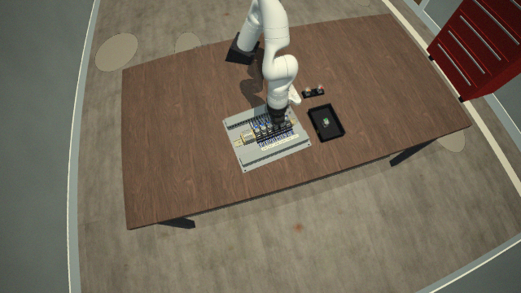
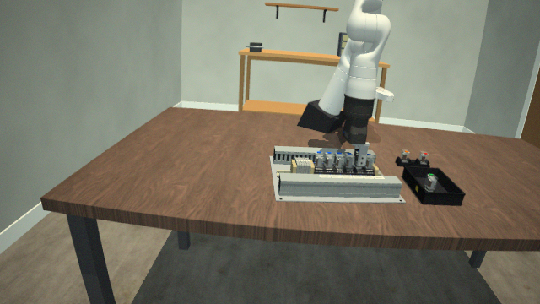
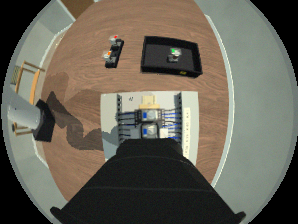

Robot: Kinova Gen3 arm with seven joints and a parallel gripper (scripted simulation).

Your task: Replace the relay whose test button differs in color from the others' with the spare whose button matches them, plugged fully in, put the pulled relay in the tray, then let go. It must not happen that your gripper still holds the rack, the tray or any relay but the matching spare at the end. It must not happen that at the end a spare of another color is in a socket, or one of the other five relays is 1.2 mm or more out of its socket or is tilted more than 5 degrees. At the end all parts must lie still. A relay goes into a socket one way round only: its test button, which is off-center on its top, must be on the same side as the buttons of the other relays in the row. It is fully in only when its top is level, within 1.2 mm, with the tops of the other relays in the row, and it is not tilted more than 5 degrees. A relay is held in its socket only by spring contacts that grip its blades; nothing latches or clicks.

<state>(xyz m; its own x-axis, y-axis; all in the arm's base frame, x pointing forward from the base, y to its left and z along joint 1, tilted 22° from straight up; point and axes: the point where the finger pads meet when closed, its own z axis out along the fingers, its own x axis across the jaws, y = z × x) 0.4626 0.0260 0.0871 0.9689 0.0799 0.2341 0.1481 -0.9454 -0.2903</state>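
A grey panel (image 1: pixel 266 136) holds a row of relays (image 2: pixel 343 161) with blue test buttons. My gripper (image 2: pixel 361 148) stands straight down over the row near its right end and is shut on a relay (image 2: pixel 362 158). That relay's top stands a little above its neighbours, and its blue button shows between the fingers. The black tray (image 2: pixel 432 186) to the right of the panel holds a relay with a green button (image 2: pixel 430 181). In the wrist view the held relay shows just beyond the gripper body; the row (image 3: pixel 149 123) and the tray (image 3: pixel 172 56) show.
A small black holder (image 2: pixel 413 160) behind the tray carries two spare relays, one with an orange button (image 2: pixel 405 155) and one with a red button (image 2: pixel 423 157). A grey cable duct (image 2: pixel 337 186) runs along the panel's front. The arm's base (image 1: pixel 242 53) stands at the table's back.
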